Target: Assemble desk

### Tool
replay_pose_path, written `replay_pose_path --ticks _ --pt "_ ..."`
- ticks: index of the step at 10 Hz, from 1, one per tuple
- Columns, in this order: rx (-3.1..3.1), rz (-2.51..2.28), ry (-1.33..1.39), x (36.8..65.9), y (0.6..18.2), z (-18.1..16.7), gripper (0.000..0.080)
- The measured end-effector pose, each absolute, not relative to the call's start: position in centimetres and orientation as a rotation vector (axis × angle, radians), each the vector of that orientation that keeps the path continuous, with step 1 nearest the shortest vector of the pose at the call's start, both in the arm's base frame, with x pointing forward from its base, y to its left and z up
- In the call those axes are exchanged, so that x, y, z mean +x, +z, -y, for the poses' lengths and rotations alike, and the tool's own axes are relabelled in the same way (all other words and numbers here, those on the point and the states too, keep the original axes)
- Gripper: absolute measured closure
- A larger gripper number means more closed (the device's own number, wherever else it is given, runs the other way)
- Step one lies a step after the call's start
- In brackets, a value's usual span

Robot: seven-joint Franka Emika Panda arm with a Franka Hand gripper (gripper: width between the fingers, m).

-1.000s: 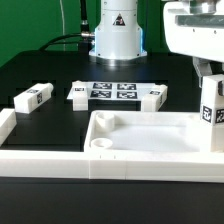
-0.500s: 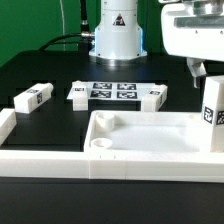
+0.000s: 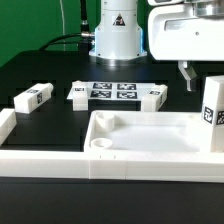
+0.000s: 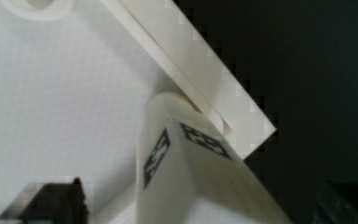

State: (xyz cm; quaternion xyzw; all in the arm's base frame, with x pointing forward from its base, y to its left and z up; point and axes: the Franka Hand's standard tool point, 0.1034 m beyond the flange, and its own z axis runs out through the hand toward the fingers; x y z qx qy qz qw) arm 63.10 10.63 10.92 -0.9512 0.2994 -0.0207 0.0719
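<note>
On the exterior view's left, well away from the gripper (image 3: 202,72), loose legs (image 3: 32,98) flank the marker board (image 3: 112,90). The tabletop (image 3: 150,135) lies below it. Its jaws gape wide and empty around the top of the upright leg (image 3: 212,112).

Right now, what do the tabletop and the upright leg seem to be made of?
Tabletop: likely white plastic, matte with a slight sheen; rim and floor read as one uniform piece. Upright leg: same white plastic look; the black-and-white tag on its face is probably a printed sticker, though it is too small to tell.
</note>
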Motion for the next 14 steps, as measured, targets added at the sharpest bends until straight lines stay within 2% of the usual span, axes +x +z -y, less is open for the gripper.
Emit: replay_pose_path --ticks 8,11,13,14 --pt "-3.093 0.287 -0.158 63.73 11.18 -10.52 0.0151" --pt "-3.083 0.418 -0.161 63.74 11.15 -10.45 0.0166" --pt "-3.083 0.418 -0.161 63.74 11.15 -10.44 0.0516" --pt "-3.084 0.414 -0.161 63.75 11.14 -10.45 0.0516"
